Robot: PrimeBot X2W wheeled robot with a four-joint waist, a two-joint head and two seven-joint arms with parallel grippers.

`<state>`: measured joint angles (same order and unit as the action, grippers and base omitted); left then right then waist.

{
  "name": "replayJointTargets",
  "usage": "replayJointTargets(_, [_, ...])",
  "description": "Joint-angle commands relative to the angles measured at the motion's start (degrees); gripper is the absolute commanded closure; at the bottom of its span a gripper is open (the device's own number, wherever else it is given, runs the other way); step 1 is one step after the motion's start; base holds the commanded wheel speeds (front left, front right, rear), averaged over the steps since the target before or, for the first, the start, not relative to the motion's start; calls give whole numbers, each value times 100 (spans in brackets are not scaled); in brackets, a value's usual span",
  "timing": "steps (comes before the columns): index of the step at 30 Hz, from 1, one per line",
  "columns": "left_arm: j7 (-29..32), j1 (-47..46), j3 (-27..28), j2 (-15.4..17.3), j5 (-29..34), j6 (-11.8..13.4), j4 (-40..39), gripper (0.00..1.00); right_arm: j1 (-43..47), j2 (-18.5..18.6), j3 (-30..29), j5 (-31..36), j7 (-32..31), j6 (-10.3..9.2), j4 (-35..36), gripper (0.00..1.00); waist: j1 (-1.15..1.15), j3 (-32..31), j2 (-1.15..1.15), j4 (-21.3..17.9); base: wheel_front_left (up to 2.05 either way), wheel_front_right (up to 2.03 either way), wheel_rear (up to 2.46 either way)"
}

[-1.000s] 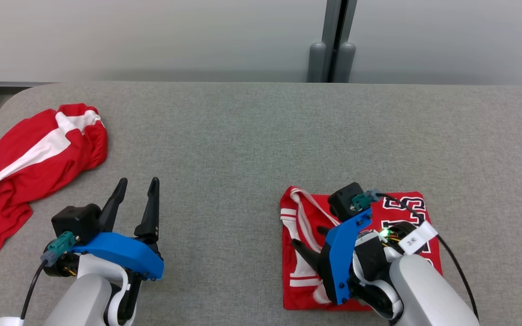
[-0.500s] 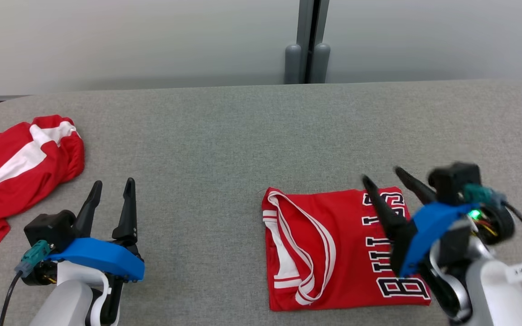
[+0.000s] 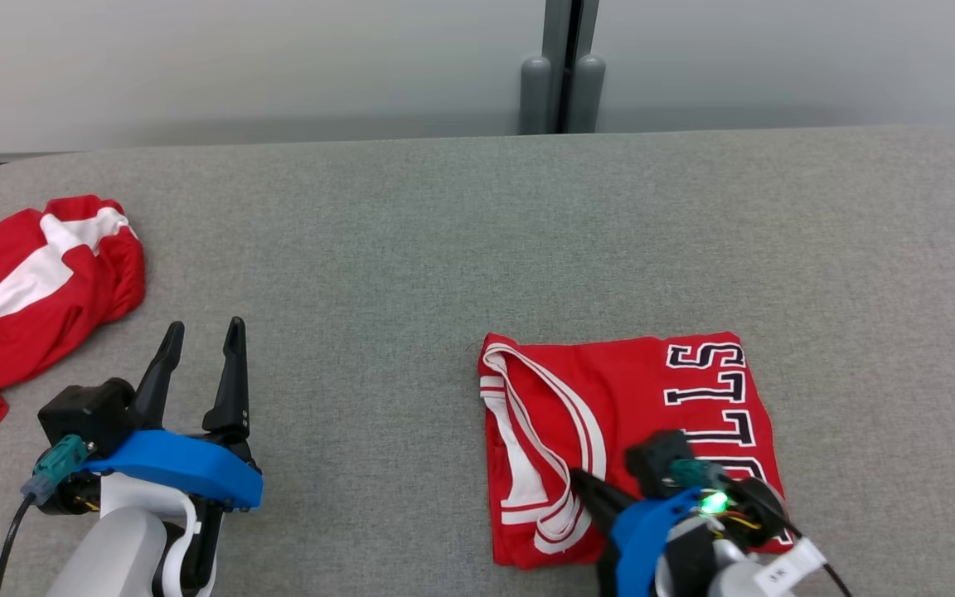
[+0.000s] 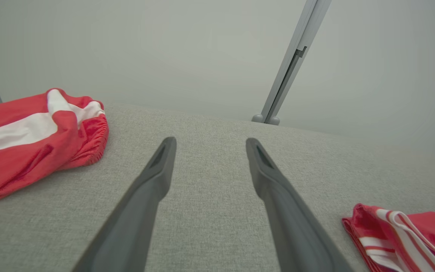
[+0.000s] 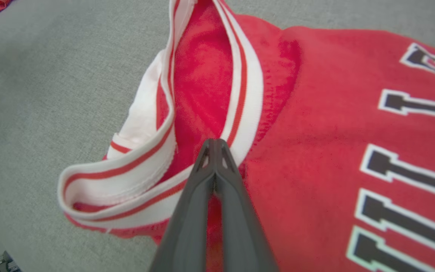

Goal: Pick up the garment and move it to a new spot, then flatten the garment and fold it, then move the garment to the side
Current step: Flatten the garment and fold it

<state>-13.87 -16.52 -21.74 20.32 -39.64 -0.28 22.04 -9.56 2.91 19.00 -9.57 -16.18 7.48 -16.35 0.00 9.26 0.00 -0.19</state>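
Note:
The garment [image 3: 652, 398] is a red jersey with black lettering and white-striped trim, lying folded into a rectangle on the grey table [image 3: 411, 249], right of centre. My right gripper [image 3: 577, 476] is over its near edge, shut. In the right wrist view the closed fingertips [image 5: 214, 142] point at the striped trim of the garment [image 5: 315, 113], with nothing seen between them. My left gripper [image 3: 204, 327] stands open at the lower left, apart from the cloth. The left wrist view has that gripper [image 4: 210, 141] above bare table, with the garment [image 4: 410, 234] at the lower right.
A second red cloth with a white stripe [image 3: 30, 282] lies crumpled at the table's left edge, and is also in the left wrist view [image 4: 25, 139]. A grey post [image 3: 560, 83] stands behind the table's far edge, against a pale wall.
My right gripper stood open by the garment's right side half a second ago; now it is shut and low over the near edge. The left gripper has stayed open in place.

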Motion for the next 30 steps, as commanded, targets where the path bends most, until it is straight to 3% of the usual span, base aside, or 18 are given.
replayJointTargets(1, [15, -101, -22, 42, 44, 44, -52, 0, -251, 1, 334, -120, 35, 3, -226, 100, 0, 39, 0, 48, 0, 0, 0])
replayJointTargets(7, [45, -158, -65, 34, 69, 58, -124, 0, -893, -1, 1416, -724, 6, 3, -917, 100, 0, 112, 0, 164, 0, 0, 0])
replayJointTargets(9, [50, -137, -92, 17, 68, 73, -127, 0, -1130, 0, 1763, -1198, 107, 3, -1020, 100, 0, 126, 0, 207, 0, 0, 0])
replayJointTargets(13, [51, -78, -102, 8, 31, 97, -113, 0, -1375, 4, 1866, -1701, 378, 3, -984, 100, 0, 101, 0, 212, 0, 0, 0])
replayJointTargets(14, [46, -50, -95, 11, 22, 106, -107, 0, -1406, 6, 1831, -1738, 465, 3, -942, 71, 0, 82, 0, 198, 0, 0, 0])
replayJointTargets(15, [39, -18, -87, 15, 10, 110, -103, 0, -1425, 6, 1782, -1772, 548, 3, -901, 13, 0, 62, 0, 181, 0, 0, 0])
replayJointTargets(16, [32, 8, -80, 19, 1, 109, -99, 0, -1430, 8, 1679, -1813, 653, 3, -849, 0, 0, 34, 0, 158, 0, 0, 0])
replayJointTargets(20, [-3, 127, -26, 46, -20, 127, -102, 0, -1238, 9, 1032, -1596, 1016, 3, -526, 0, 0, -91, 0, 45, 0, 0, 0])
replayJointTargets(30, [-101, 526, 192, 29, -11, 233, -286, 0, -313, 4, -1323, -68, 1422, 3, 805, 0, 0, -385, 0, -305, 0, 0, 0])
